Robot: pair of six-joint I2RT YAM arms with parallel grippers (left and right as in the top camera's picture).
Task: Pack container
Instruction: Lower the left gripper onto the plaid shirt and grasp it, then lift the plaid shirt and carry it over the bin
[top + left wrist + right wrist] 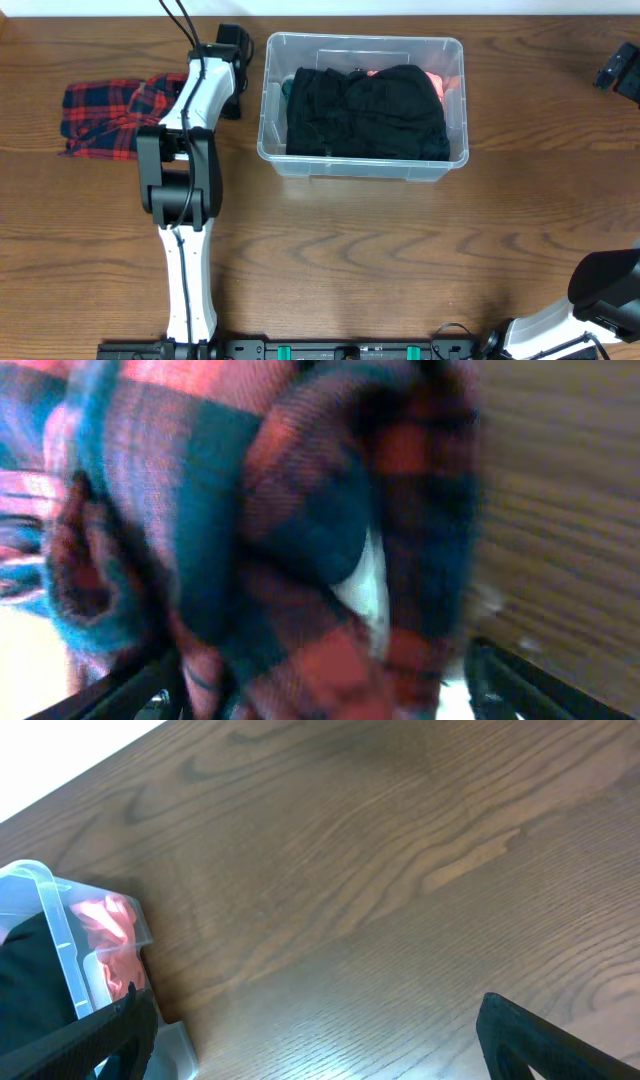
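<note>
Overhead shows the container upright toward the back of the wooden table, roughly mid-width. A black garment fills most of it, w/ a bit of orange-pink cloth showing at its back right corner. Left of the bin, and apart from it, a red-and-navy plaid shirt lies spread on the wood. My left arm reaches up the table over the shirt's right edge, its wrist between shirt and bin. Left wrist view is blurry and mostly plaid, with bare wood down the right side. The left gripper has its fingers out at the bottom corners, set wide apart, w/ the fabric bunched between and ahead of them. It isn't clamped on the cloth, and I can't tell if either pad touches it. Right wrist view has the right gripper spread wide too, holding nothing, only bare wood between the fingers. At the left edge I see one corner of the bin, pink cloth pressed against the clear wall. From overhead that claw sits at the far right edge — well apart from the bin.
</note>
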